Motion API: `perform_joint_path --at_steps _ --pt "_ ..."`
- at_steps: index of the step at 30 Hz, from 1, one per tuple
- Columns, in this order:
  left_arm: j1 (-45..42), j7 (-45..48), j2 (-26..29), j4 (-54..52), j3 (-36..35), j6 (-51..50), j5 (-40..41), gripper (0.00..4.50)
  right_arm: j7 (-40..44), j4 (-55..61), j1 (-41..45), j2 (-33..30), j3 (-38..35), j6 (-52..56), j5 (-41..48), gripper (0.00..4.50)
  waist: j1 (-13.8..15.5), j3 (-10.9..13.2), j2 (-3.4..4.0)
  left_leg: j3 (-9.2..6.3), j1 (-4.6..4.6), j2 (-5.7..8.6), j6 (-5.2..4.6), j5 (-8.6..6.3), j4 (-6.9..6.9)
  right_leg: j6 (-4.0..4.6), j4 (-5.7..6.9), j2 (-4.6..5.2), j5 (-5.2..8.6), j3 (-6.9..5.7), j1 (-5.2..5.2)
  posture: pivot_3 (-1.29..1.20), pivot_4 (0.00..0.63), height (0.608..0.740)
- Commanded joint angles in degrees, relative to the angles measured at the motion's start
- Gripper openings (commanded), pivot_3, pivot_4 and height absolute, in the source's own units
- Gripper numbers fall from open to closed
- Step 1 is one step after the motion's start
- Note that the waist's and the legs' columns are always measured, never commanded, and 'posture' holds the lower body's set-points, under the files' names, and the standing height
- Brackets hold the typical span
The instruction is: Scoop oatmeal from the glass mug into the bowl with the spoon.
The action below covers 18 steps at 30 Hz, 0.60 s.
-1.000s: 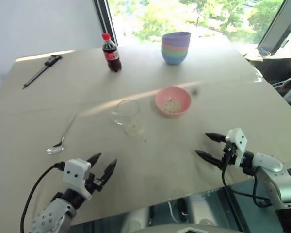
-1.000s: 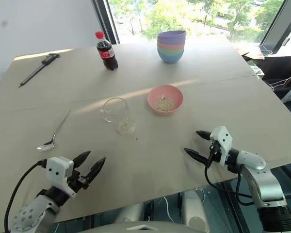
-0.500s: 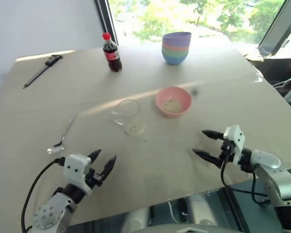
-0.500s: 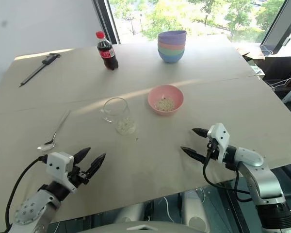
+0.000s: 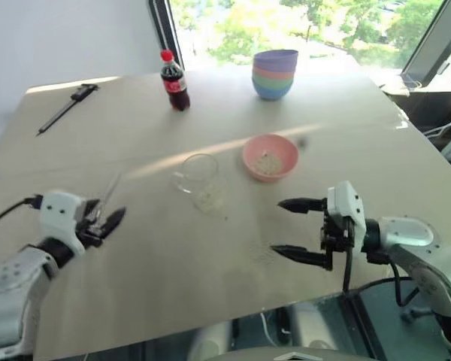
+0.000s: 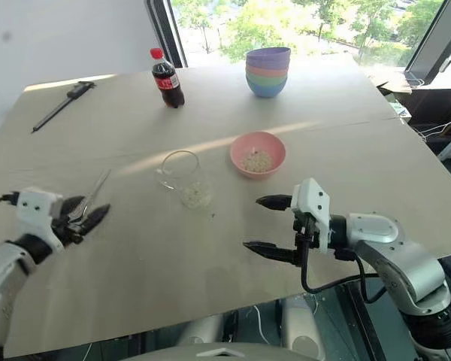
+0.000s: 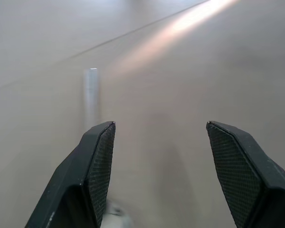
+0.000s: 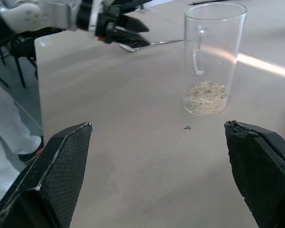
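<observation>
Fingers [image 8: 71, 156] of both grippers spread; right wrist view reveals oatmeal [image 8: 206, 97] inside glass mug [image 8: 213, 52].

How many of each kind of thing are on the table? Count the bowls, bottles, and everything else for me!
Bowls: 5, one pink bowl with oatmeal and a stack of bowls that looks like 4
Glass mug: 1
Spoon: 1
Cola bottle: 1
Dark tool: 1
Total: 9

Beige table [image 6: 346, 150], glass mug [image 6: 180, 171], pink bowl [image 6: 258, 155], spoon [image 6: 96, 188], cola bottle [image 6: 165, 80], stacked bowls [image 6: 267, 72], dark tool [image 6: 60, 106]
</observation>
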<state>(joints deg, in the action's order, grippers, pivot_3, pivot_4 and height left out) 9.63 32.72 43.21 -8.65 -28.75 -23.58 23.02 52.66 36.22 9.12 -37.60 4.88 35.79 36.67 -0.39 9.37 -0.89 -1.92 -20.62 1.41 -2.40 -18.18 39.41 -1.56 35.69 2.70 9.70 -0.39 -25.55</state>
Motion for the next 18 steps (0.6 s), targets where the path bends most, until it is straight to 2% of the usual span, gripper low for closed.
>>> perform_joint_path --at_steps 1,8,12,18 --pt "-2.18 0.46 1.24 3.35 0.38 -0.73 -1.28 3.14 0.97 2.05 0.63 -1.16 -0.85 -0.31 1.57 4.50 -0.07 -0.01 -0.01 0.01 -0.01 0.00 0.00 0.00 0.00 0.00 -0.02 0.01 0.00 0.01 0.00 0.00 0.150 0.740" --pt "-6.78 0.11 2.36 8.76 5.90 -2.17 -6.19 3.14 0.74 0.89 0.58 -1.45 -0.71 -1.99 0.39 4.50 -0.07 0.00 -0.03 -0.02 -0.02 -0.01 0.03 0.01 -0.01 0.01 -0.01 0.05 -0.02 0.00 -0.02 0.00 0.150 0.740" --pt "-10.04 -1.82 1.91 9.81 6.70 -6.39 -6.38 3.14 0.42 -0.16 1.85 -1.20 -0.13 -2.53 -0.71 4.50 0.01 -0.01 -0.04 -0.03 -0.02 -0.01 0.02 0.01 -0.01 0.01 0.02 0.08 -0.02 -0.01 -0.02 0.00 0.150 0.740" --pt "-9.50 -2.10 2.21 8.99 5.95 -9.73 -6.56 3.14 0.49 -1.04 2.42 -1.53 -0.42 -2.72 -1.11 4.50 -0.03 -0.01 -0.03 -0.03 -0.01 -0.01 0.07 0.03 -0.02 0.02 0.05 0.30 -0.03 0.01 -0.05 0.00 0.150 0.740"
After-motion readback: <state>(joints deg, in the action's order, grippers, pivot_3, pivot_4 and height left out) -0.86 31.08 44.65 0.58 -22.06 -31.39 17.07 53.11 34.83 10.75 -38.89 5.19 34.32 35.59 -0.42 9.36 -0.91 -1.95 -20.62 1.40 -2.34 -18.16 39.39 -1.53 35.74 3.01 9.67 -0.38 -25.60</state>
